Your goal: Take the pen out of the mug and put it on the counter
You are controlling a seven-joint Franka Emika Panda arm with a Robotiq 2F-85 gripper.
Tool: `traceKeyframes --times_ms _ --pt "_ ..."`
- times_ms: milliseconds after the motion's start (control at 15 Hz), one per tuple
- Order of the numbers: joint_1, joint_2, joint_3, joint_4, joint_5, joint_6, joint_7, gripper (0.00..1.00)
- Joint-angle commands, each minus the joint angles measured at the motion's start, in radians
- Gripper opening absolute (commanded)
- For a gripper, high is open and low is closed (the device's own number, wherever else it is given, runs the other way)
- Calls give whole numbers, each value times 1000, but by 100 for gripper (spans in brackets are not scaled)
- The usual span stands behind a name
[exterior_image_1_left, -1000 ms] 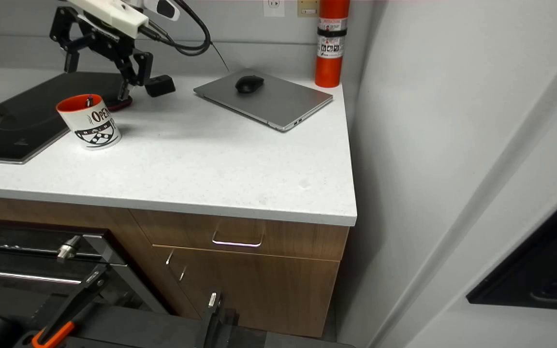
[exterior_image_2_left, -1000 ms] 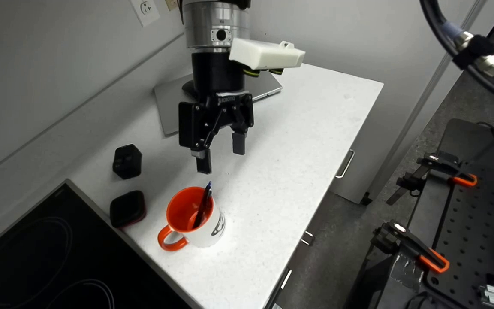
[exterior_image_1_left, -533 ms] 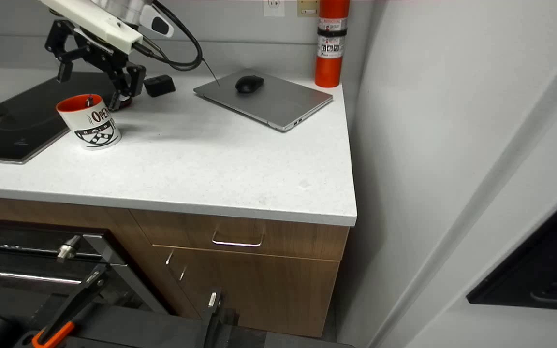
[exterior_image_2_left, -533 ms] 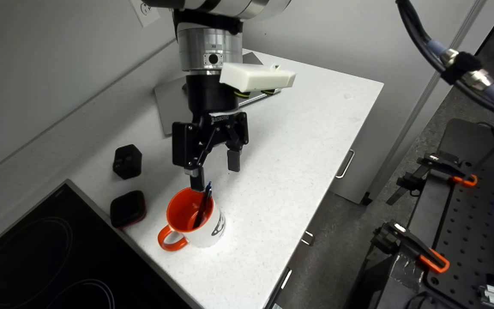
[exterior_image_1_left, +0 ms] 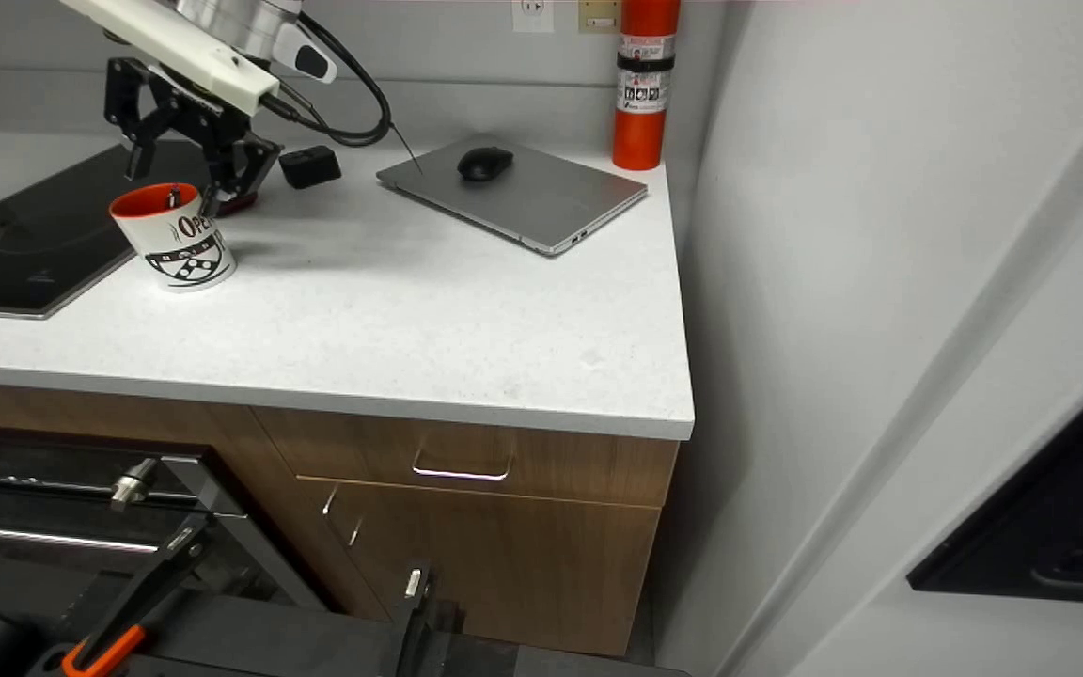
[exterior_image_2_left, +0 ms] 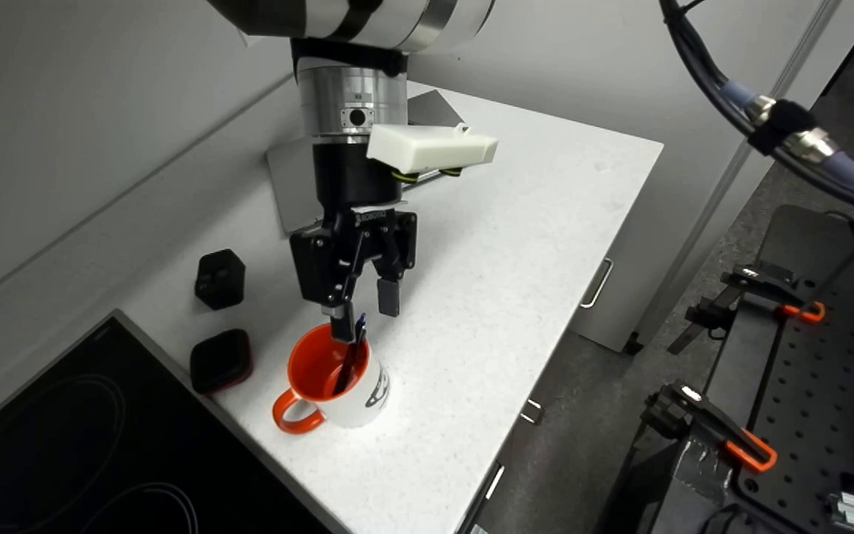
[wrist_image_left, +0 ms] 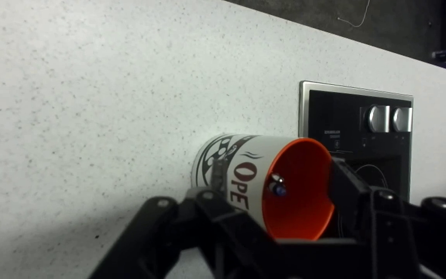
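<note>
White surface [exterior_image_1_left: 429, 324] supporting the mug [exterior_image_1_left: 177, 242]; hand [exterior_image_2_left: 366, 326] empty, its 2 fingers [exterior_image_2_left: 388, 298] parted, presumably to straddle the pen [exterior_image_2_left: 351, 360] leaning inside

In an exterior view the mug [exterior_image_1_left: 186, 261] hides most of the pen [exterior_image_1_left: 174, 197], and the fire extinguisher [exterior_image_1_left: 645, 89] is cropped at the top, its small print unreadable; in an exterior view the arm [exterior_image_2_left: 353, 89] partly covers the laptop [exterior_image_2_left: 296, 185]; in the wrist view the gripper [wrist_image_left: 279, 172] is blurred and masks part of the mug
</note>
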State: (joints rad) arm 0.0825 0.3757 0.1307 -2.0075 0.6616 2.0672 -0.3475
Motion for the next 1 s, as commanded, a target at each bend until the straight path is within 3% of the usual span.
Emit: traceKeyframes --times_ms 0,333,667,933 --pt "-28 42 22 47 35 -13 -6 39" --pt "-40 58 28 66 37 -29 -4 1" --pt "-36 34 34 55 43 -29 -1 3" --pt "-34 -69 44 -28 48 -2 -33 3"
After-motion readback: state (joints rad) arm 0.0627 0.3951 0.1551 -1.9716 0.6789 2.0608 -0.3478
